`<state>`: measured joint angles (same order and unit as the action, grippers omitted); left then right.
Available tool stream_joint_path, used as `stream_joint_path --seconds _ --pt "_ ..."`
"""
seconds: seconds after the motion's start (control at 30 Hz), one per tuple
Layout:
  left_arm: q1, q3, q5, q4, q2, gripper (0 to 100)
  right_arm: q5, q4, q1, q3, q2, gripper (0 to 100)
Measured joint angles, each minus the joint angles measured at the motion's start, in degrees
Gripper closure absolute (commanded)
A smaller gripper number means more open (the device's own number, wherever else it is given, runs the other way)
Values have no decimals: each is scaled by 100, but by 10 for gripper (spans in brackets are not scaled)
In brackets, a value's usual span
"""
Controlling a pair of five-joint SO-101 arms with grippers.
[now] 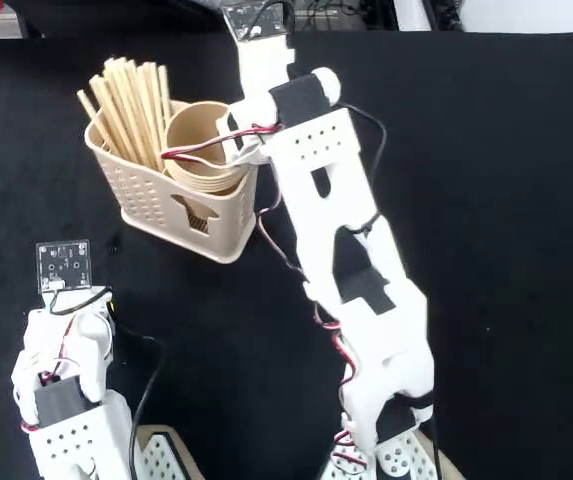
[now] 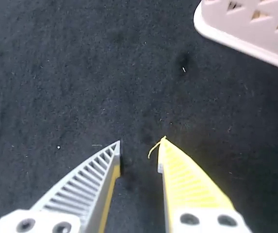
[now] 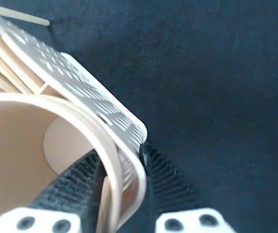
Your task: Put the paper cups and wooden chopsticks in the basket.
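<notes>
Can't count the cups (image 1: 204,150) from above, nested too tight and sunk into the basket (image 1: 156,200). Can't see that basket's right corner either, blocked by the right arm (image 1: 316,190). Cut off at the frame edge in both wrist views too. Same for the chopsticks (image 1: 131,105) in the right wrist view, only stubs showing.

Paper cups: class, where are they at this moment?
The cups sit stacked in the basket, upper left in the high view, just right of the chopsticks.
</notes>
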<state>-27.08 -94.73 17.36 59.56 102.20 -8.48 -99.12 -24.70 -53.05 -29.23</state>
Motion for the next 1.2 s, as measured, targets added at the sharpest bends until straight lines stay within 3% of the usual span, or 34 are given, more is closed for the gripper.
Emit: stream_joint_path --seconds 0.3,0.83,1.0,1.1,1.2 --pt "0 0 0 0 0 866 800 0 580 1829 1363 987" --pt "0 0 -9 0 0 863 1512 -18 1363 2804 2716 987" --pt "-141 9 -440 -123 0 855 1767 -18 1855 2866 2725 987" --pt "-273 255 -888 -158 0 801 1925 -18 1934 2945 2725 987" --pt "-264 730 -1363 -158 -44 816 2084 -18 1934 2945 2725 980"
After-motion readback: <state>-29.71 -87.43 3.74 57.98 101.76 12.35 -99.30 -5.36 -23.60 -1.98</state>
